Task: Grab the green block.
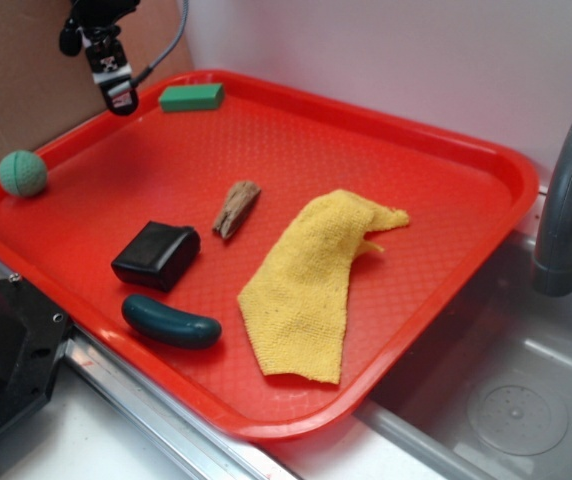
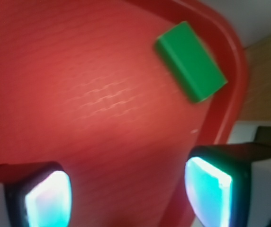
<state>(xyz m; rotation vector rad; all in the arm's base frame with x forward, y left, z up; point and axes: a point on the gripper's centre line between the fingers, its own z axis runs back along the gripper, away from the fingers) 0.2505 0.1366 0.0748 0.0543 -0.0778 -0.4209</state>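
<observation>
With my gripper [image 2: 128, 189] spread wide and empty above the red tray [image 1: 446, 150], I judge the green block [image 2: 190, 62] by the far rim light, rigid and matte, best pinched across its narrow sides.

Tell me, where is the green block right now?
In the exterior view the green block lies flat at the far edge of the red tray, just right of the gripper, which hangs beside it.
</observation>
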